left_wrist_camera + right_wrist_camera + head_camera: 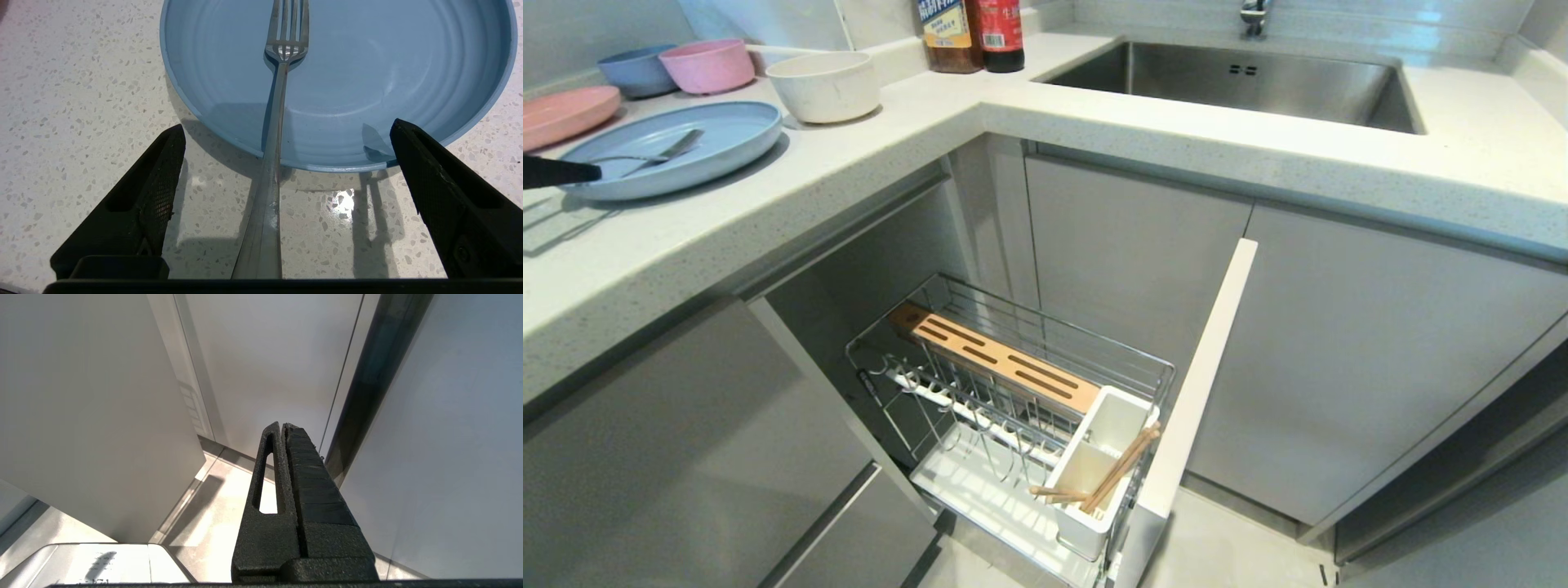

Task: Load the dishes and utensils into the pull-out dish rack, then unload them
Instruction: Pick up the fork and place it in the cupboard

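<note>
Left end effector: fingers spread wide apart, holding nothing; the fork handle runs between them untouched, over the speckled surface, at the left edge of the head view.
Right end effector: fingers pressed together, empty, parked low by the cabinet fronts.
Fork: tines rest inside the light-blue plate, handle overhangs the rim toward the open fingers.
Plate and bowl: plate in the upper left of the head view, off-white bowl just behind it; both on the surface, not in the rack.
Pull-out dish rack: drawn out, lower centre of the head view; plate slots bare.
Chopsticks: leaning in the white utensil holder at the rack's front end.
Progress: judged early in loading; only the chopsticks are stowed. Fork, plate and bowl remain; no spoon is visible. Most loading is still ahead.
Next: probably closing on the fork handle.
</note>
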